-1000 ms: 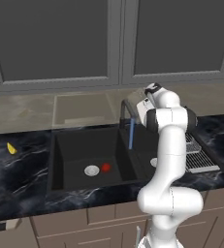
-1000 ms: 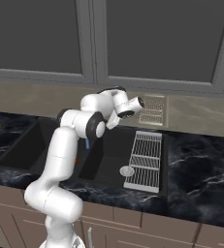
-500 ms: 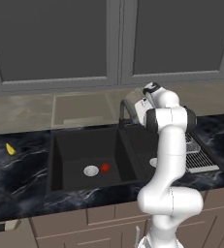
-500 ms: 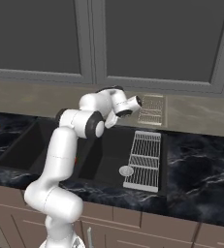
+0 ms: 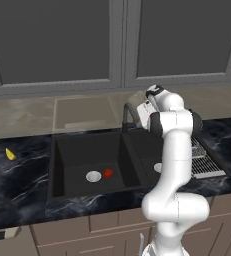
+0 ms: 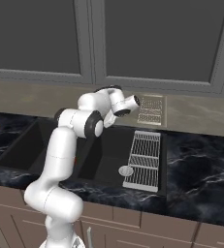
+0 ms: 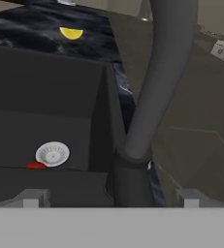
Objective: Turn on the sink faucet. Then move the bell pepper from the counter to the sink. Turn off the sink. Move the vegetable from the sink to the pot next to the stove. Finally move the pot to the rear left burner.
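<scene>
Sink faucet (image 7: 157,87) rises at the sink's (image 5: 87,150) rear rim, at the divider between basins; your pincer (image 7: 111,196) sits close against its base, fingers spread wide, clamped on nothing. Bell pepper (image 5: 107,173) lies in the left basin, just beside the drain (image 5: 93,176). Wire rack (image 6: 146,160) covers the right basin's right side. Yellow wedge (image 5: 10,154) lies on the counter (image 5: 17,175), near its left edge.

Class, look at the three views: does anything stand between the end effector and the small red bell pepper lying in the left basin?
Yes: the dark grey gooseneck faucet rises right before the open end effector, with the small red bell pepper below beside the round silver drain.
</scene>
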Motion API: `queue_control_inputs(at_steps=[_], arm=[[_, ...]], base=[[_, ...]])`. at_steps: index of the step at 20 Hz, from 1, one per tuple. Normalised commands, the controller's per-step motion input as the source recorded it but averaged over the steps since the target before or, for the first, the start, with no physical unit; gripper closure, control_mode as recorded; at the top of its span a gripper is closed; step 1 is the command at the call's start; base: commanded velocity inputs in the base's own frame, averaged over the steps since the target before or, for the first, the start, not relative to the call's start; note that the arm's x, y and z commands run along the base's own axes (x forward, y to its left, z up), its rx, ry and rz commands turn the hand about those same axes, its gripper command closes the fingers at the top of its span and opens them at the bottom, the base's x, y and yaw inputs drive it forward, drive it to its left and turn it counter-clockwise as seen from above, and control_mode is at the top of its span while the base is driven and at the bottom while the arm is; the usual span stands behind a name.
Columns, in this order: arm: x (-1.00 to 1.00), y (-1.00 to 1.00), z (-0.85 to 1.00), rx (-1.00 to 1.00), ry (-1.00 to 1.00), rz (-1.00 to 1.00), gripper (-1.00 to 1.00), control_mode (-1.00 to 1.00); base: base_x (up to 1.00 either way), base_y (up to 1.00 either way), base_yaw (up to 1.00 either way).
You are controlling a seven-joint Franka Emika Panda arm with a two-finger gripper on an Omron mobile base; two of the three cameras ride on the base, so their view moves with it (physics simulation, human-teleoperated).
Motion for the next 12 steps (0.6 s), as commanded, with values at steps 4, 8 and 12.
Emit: queue_control_inputs(at_steps=[4,8,12], arm=[[0.00,-0.28,-0.02,0.03,-0.09,0.01,-1.00,-1.00],[0.00,-0.38,-0.02,0.06,-0.08,0.01,-1.00,-1.00],[0.00,-0.40,0.00,0.06,-0.09,0.00,-1.00,-1.00]], base=[[0.00,0.00,0.00],[0.00,0.00,0.00],[0.00,0.00,0.00]])
